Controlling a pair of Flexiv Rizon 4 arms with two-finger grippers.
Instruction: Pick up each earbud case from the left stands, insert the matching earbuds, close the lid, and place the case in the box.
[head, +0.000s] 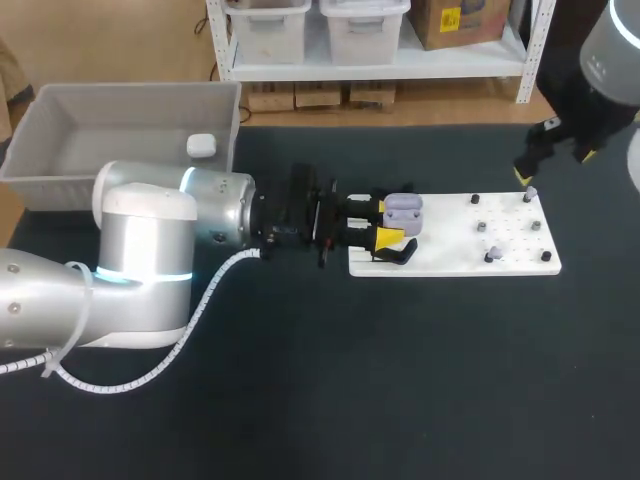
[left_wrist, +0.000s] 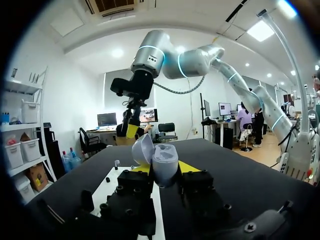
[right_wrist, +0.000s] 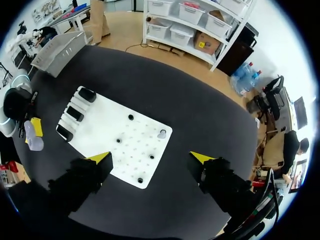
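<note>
Black table (head: 400, 380) | my left gripper (head: 385, 222) clamps earbud case (head: 403, 212), lid open for loading, over left edge of board (head: 450, 262) | right gripper (right_wrist: 151, 158) hangs wide over its far-right corner.

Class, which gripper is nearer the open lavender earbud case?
Left. The left gripper holds the lavender earbud case between its jaws at the left end of the white board; the right gripper hangs above the board's far right corner.

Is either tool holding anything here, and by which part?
The left tool grips the pale lavender plastic earbud case, lid open, by the sides of its lower body. The right tool, open, holds nothing.
</note>
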